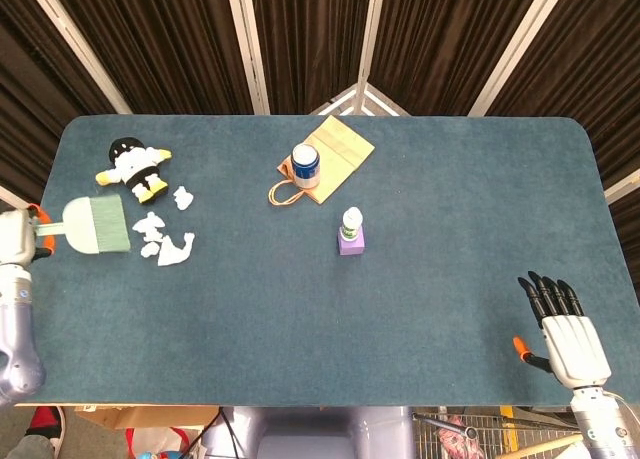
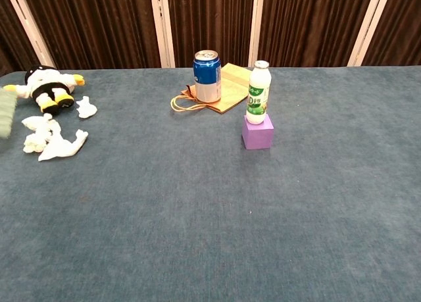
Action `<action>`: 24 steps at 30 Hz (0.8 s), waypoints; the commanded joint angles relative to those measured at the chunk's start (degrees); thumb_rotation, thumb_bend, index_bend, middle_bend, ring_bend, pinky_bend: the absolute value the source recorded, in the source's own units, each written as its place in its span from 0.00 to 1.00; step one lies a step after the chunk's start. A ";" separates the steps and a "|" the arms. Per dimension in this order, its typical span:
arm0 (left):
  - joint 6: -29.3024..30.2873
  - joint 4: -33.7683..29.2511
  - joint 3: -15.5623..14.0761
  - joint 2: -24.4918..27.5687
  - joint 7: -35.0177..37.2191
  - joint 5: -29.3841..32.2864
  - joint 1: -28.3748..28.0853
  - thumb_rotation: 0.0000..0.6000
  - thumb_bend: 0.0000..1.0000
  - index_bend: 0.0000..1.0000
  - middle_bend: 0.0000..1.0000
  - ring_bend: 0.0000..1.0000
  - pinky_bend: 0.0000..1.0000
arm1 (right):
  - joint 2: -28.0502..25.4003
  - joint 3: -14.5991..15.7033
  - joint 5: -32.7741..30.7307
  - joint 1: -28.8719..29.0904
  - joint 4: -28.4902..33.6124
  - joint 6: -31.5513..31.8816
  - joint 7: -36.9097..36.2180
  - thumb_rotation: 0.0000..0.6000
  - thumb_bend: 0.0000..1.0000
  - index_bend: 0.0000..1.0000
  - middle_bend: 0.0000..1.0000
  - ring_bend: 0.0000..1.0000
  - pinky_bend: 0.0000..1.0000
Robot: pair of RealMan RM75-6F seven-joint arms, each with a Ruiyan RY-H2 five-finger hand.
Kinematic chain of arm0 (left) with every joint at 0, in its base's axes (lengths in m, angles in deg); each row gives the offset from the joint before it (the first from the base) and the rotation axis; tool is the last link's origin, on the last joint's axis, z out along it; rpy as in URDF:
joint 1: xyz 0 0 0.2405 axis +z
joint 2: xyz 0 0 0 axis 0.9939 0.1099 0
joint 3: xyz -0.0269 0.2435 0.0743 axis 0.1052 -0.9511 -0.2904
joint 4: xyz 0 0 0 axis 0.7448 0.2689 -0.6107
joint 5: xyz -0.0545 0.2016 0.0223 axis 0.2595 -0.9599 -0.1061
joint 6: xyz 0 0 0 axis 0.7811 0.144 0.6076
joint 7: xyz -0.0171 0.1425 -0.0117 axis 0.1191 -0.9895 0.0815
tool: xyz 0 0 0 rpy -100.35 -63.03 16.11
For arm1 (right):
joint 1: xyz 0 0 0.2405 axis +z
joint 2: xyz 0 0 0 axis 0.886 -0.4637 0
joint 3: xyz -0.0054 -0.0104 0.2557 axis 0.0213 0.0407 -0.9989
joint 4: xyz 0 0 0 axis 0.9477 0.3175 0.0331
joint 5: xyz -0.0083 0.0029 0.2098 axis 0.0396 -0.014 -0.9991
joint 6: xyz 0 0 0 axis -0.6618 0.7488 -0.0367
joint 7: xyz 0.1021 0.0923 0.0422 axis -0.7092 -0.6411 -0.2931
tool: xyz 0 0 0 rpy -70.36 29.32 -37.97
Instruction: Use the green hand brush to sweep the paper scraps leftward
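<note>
Green brush (image 1: 96,226) lay level just left of the paper scraps (image 1: 160,238), its long axis across the surface (image 1: 420,279), bristles pointing right at the scraps, handle gripped in the left hand (image 1: 14,237). That hand was much the nearer; the right hand (image 1: 566,329) rested well apart, fingers spread and empty.

The head view looks almost straight down from high above, taking in the whole table (image 1: 420,309) out to the curtain behind. The chest view sits low at the near edge, tilted down across it. Both share the can (image 1: 305,164), the bottle (image 2: 258,91) and the scraps (image 2: 49,141).
</note>
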 commanded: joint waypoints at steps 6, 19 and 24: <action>0.47 -8.60 2.76 1.37 2.37 -3.42 -0.94 1.00 0.67 0.75 1.00 1.00 1.00 | 0.18 -0.13 -0.23 0.25 -0.06 -0.44 0.06 1.00 0.32 0.00 0.00 0.00 0.01; 1.77 -8.31 -1.39 -11.40 -9.79 -2.27 -6.51 1.00 0.67 0.74 1.00 1.00 1.00 | -0.26 -0.26 -0.79 0.10 -0.08 -0.47 -1.08 1.00 0.32 0.00 0.00 0.00 0.01; 2.28 -6.69 -2.25 -11.55 -11.22 -0.45 -5.72 1.00 0.67 0.75 1.00 1.00 1.00 | -0.44 -0.24 -0.86 -0.09 -0.02 -0.24 -1.24 1.00 0.32 0.00 0.00 0.00 0.01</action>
